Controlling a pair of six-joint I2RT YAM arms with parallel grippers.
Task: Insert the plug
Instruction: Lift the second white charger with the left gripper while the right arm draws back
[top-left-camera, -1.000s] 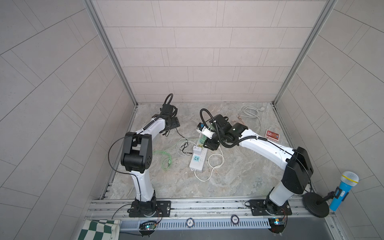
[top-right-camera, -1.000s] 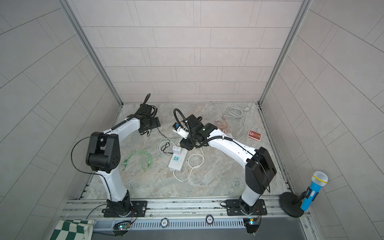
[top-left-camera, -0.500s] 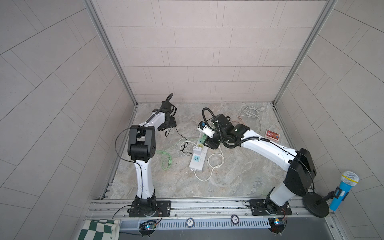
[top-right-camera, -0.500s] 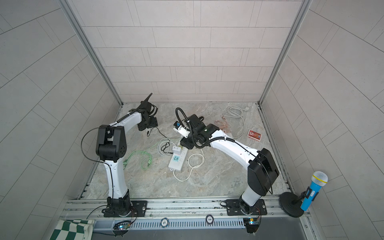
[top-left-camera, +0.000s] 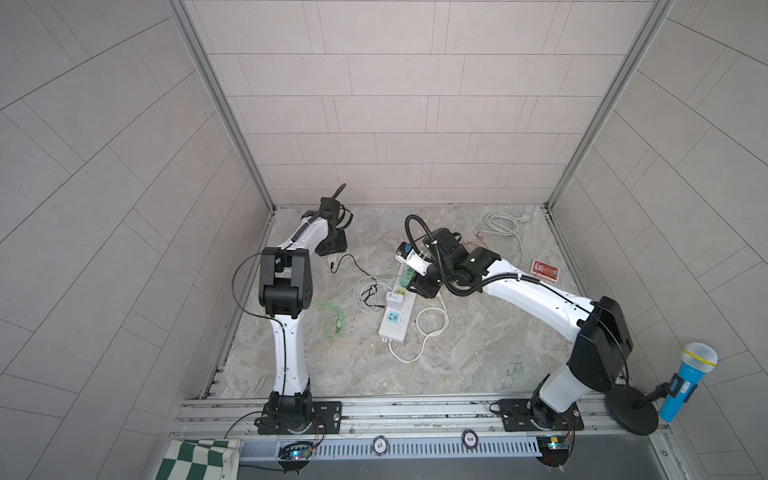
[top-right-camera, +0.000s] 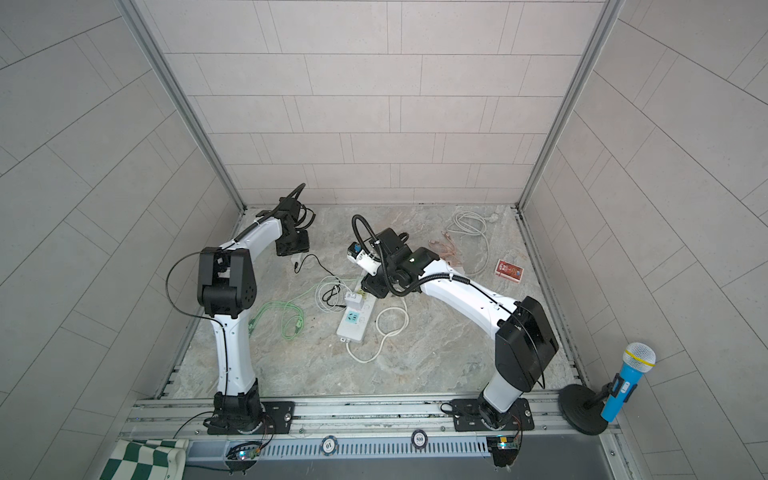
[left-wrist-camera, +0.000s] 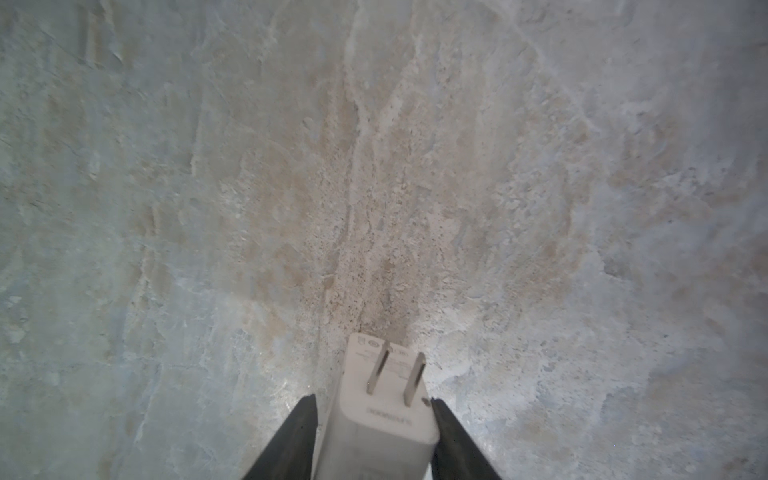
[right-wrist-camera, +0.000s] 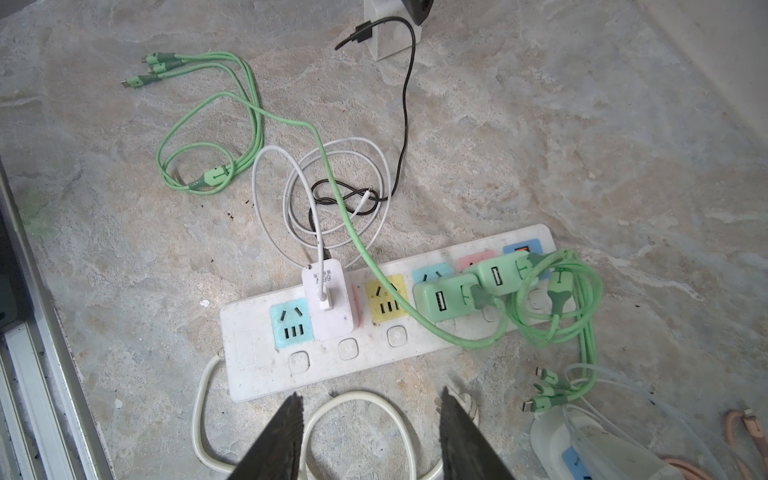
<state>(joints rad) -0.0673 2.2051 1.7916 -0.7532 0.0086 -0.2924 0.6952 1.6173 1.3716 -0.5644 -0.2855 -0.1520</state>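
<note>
Insertion is lying ahead: the left pincer (left-wrist-camera: 370, 399) is straddling the white two-pronged charger plug (left-wrist-camera: 386, 419) near the far left corner of the marbled stone surface (top-left-camera: 457, 353), one finger touching, though I cannot tell whether it is clamping yet. The right pincer (right-wrist-camera: 371, 392) is hovering open and empty by the white multi-socket power strip (right-wrist-camera: 257, 374) at mid-surface, well apart from the plug, its blue end socket (right-wrist-camera: 291, 322) sitting free

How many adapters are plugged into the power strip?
3: white adapter near the cord end of the power strip; nearer green adapter past the yellow socket; farther green adapter beside it. Green cables may hide the far end.
</note>
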